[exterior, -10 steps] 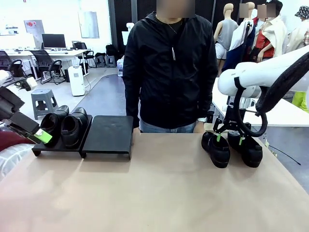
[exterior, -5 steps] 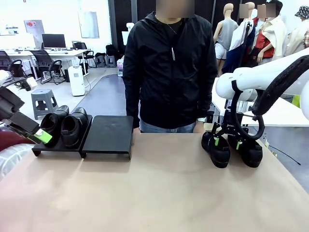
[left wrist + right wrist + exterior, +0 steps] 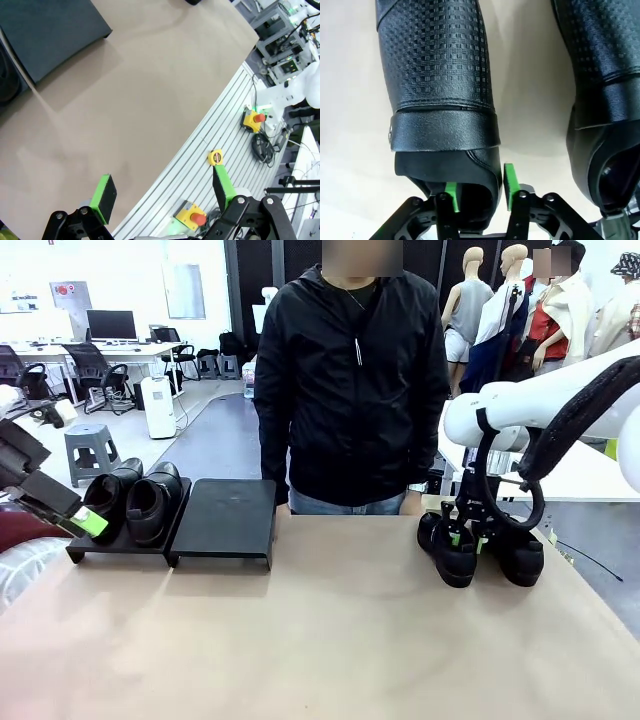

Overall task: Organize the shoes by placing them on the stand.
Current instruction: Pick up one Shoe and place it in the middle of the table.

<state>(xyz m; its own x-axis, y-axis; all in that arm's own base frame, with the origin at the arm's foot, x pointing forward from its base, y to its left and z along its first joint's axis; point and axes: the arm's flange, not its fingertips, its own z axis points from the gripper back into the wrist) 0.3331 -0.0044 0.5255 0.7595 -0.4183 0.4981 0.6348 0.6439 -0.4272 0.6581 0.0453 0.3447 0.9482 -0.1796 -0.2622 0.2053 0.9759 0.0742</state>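
Well right of matte black stand (image 3: 225, 515), two grid-embossed loafers (image 3: 480, 548) side by side on tan table (image 3: 330, 640). Right gripper (image 3: 480, 189) pads straddling one's collar, grip unclear. Shelved loafers (image 3: 140, 502) on stand's left platform. Left gripper (image 3: 162, 182) beside, spread wide, empty.

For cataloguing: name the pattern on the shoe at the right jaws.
Black leather shoe: embossed small-square grid; right wrist view.

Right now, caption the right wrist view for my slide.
Right gripper straddles side wall of one black shoe; second shoe alongside.
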